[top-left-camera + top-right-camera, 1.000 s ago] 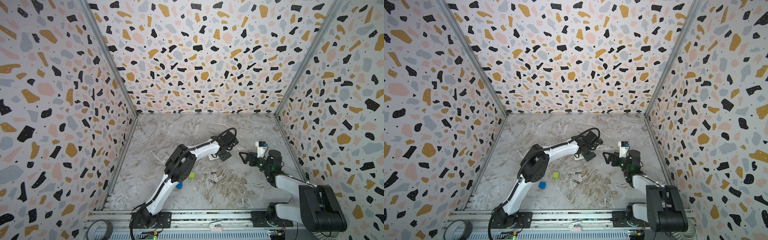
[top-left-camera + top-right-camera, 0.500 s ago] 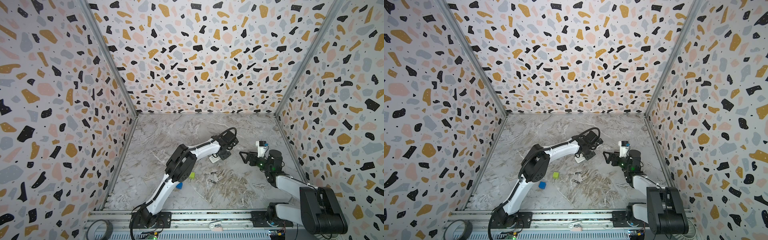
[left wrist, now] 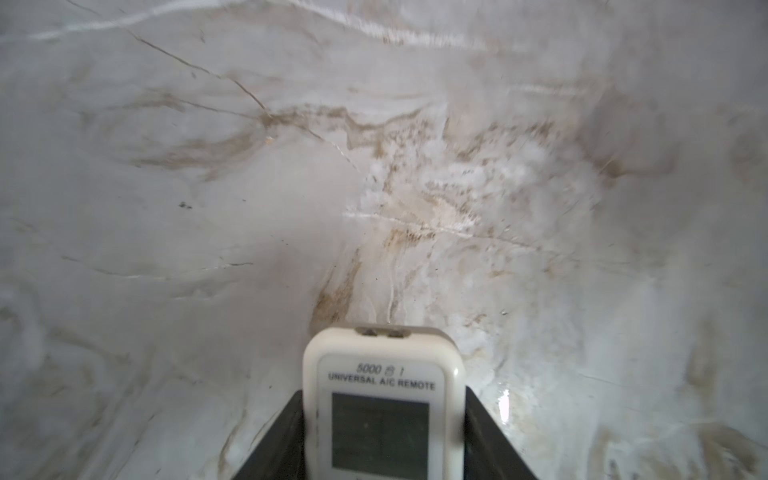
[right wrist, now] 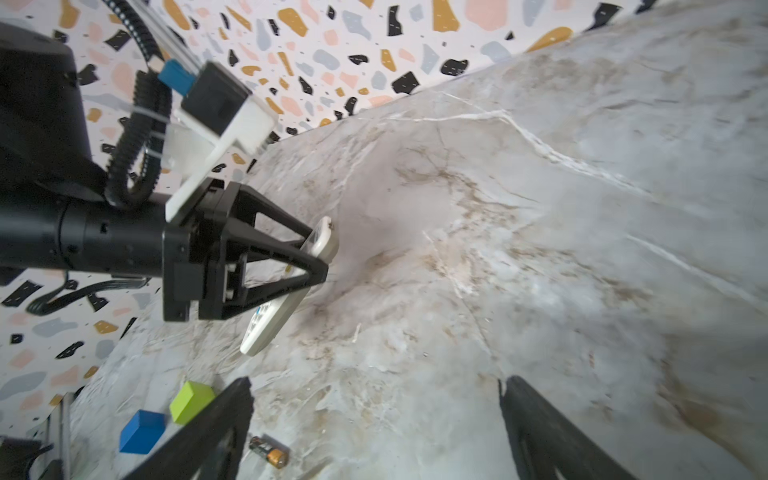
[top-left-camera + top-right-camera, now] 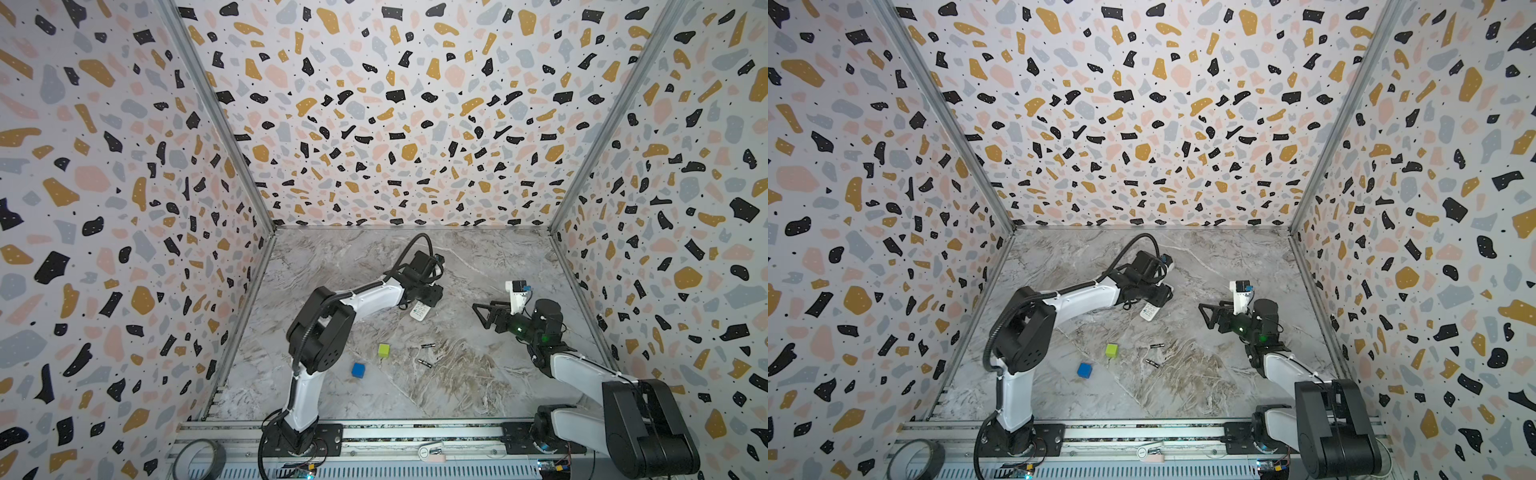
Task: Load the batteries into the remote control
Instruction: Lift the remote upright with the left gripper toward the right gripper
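- Grips the remote control [image 3: 382, 399] at its display end with the left gripper [image 4: 320, 257], clamped across the two long edges.
- Shows screen and lettering toward the left wrist camera, so presumably hides the battery recess on the far face.
- Carries the remote well away from the green cube [image 5: 384, 350], on its back-wall side, tilted with the button end lower; cannot tell whether that end touches the table [image 5: 478, 386].
- Leaves the batteries [image 5: 428, 345] loose on the table just beside the green cube, on its right-arm side, near each other but apart.
- Holds the right gripper [image 5: 480, 316] wide open and empty, farther out from the green cube on that same side.
- Looks like the turn-over step: exposing the back before any battery goes in.
- Lift the low end clear of the table before rolling the wrist; otherwise risks levering the remote out of a one-end grip.
- Roll slowly and hold the clamp firm, since smooth plastic pinched on narrow edges probably slips.
- Hand it over in the air to the open right gripper, opening the left only once the right has closed on it.
- Avoid shifting the grip toward the button end, probably where the recess sits.
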Robot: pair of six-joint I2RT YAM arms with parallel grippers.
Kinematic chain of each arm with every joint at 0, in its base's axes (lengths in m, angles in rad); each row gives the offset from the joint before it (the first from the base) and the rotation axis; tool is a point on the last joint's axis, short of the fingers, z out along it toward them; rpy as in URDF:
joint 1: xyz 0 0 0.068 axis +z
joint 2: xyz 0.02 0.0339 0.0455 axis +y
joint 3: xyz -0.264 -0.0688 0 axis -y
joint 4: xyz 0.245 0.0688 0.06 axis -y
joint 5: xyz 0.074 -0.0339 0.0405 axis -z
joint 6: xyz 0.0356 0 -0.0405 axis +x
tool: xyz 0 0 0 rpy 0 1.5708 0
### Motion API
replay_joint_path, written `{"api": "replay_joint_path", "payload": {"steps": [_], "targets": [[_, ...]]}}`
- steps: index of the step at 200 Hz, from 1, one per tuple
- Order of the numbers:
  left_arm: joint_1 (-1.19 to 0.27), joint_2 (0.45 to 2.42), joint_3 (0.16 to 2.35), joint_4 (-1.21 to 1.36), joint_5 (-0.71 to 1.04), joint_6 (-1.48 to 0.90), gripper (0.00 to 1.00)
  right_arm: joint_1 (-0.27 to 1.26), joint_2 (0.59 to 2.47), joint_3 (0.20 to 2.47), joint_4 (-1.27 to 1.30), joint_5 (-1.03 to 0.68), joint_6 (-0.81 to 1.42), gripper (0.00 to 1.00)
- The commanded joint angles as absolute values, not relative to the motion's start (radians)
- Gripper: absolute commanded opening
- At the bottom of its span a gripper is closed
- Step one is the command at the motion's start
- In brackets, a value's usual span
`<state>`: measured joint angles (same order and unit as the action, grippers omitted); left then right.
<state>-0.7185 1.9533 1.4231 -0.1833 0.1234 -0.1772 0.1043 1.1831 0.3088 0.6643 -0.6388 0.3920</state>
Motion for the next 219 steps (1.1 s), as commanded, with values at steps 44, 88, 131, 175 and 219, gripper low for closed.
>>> {"api": "replay_joint_path", "payload": {"steps": [44, 88, 131, 175, 219], "targets": [[-0.712, 1.602, 1.114, 0.344, 0.305, -0.406, 0.24, 0.296, 1.023, 0.308, 0.89, -0.784, 0.35, 0.96], [-0.709, 1.466, 0.954, 0.586, 0.409, -0.514, 0.24, 0.379, 1.081, 0.351, 1.02, -0.903, 0.428, 0.96], [-0.71, 1.372, 0.847, 0.767, 0.482, -0.578, 0.25, 0.42, 1.136, 0.387, 1.113, -0.947, 0.509, 0.96], [-0.713, 1.32, 0.791, 0.877, 0.548, -0.618, 0.25, 0.439, 1.19, 0.437, 1.163, -0.979, 0.592, 0.96], [-0.716, 1.301, 0.77, 0.935, 0.583, -0.64, 0.25, 0.472, 1.201, 0.514, 1.114, -1.008, 0.647, 0.96]]}}
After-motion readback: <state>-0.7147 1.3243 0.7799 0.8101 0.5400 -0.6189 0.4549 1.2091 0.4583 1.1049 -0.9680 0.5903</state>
